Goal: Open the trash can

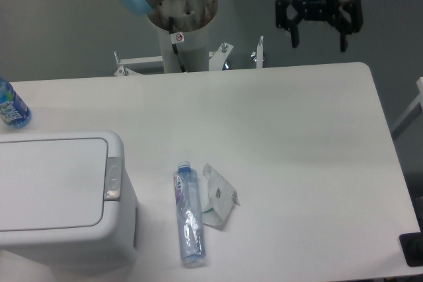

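Observation:
The trash can (59,196) is a large white boxy bin at the table's near left. Its flat lid (49,183) lies shut, with a small grey push-button latch (113,179) on its right side. My gripper (319,36) hangs high above the table's far right edge, well away from the bin. Its fingers (294,31) are spread apart and hold nothing.
A clear plastic bottle (188,214) lies on its side right of the bin, with a crumpled white wrapper (218,196) beside it. A blue-labelled bottle (11,105) stands at the far left edge. The arm's base column (182,28) rises behind the white table (297,163).

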Motion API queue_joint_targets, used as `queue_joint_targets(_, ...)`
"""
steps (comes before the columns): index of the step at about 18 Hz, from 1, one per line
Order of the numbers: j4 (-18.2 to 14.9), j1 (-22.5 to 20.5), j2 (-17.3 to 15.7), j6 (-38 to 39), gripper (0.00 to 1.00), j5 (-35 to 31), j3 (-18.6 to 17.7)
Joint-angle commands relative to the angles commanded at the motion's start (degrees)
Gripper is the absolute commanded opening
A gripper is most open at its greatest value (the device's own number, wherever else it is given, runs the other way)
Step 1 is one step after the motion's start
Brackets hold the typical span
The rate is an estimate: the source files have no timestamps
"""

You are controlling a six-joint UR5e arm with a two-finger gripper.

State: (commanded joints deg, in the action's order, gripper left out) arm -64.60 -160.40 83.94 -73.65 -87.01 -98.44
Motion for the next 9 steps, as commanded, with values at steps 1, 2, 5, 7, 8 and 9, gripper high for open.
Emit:
queue_joint_targets(1,-0.1,0.0,0.0,0.0,1.00,0.1,0.0)
queue_joint_targets(2,0.0,0.0,0.0,0.0,1.00,0.0,-0.1)
queue_joint_targets(5,-0.1,0.3,0.4,3.7,1.00,0.4,0.5)
queue_joint_targets(7,-0.1,2.1,1.8,12.4,1.00,3.0,2.9)
queue_joint_targets(8,-0.1,3.4,2.8,18.5,1.00,4.4,4.0)
queue_joint_targets(9,0.0,4.9,3.8,24.4,1.00,5.4,5.1)
